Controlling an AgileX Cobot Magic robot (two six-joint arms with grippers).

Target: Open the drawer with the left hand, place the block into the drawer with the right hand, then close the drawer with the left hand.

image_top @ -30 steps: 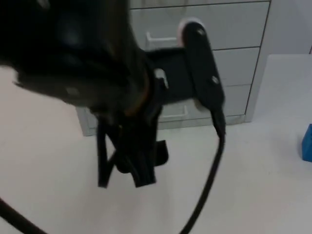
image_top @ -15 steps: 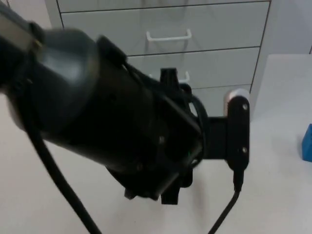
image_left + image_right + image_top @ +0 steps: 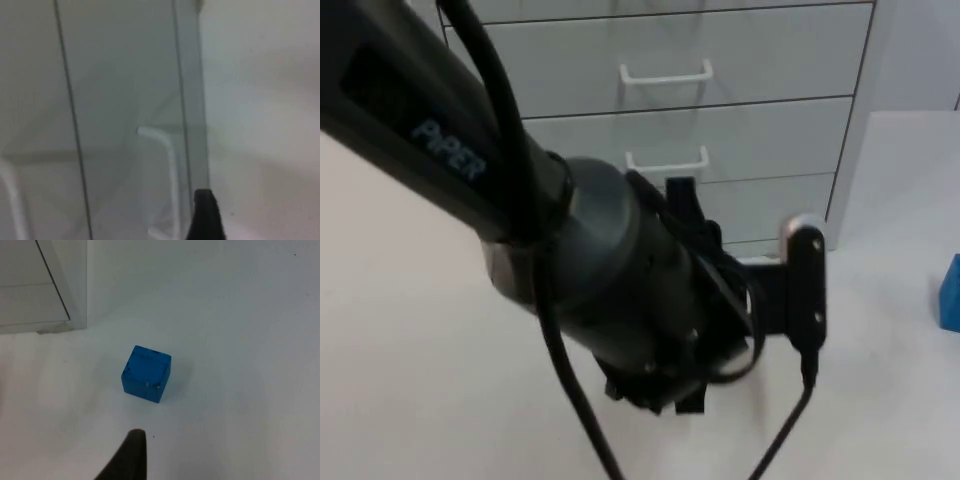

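Left gripper (image 3: 695, 395) held low before the white drawer cabinet (image 3: 660, 120), finger state not discernible, lowest drawer handle (image 3: 167, 165) seen close ahead, drawers all shut, blue block (image 3: 146, 373) resting on the table (image 3: 410, 330) right of the cabinet, right gripper (image 3: 131, 460) hovering over it, spread not discernible

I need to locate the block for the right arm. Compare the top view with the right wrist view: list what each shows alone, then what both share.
Top view alone: the left arm reaching toward the drawer cabinet's stacked closed drawers with white handles. Right wrist view alone: the whole blue block standing free on the white table, a black fingertip short of it. Both: the cabinet, block and table.
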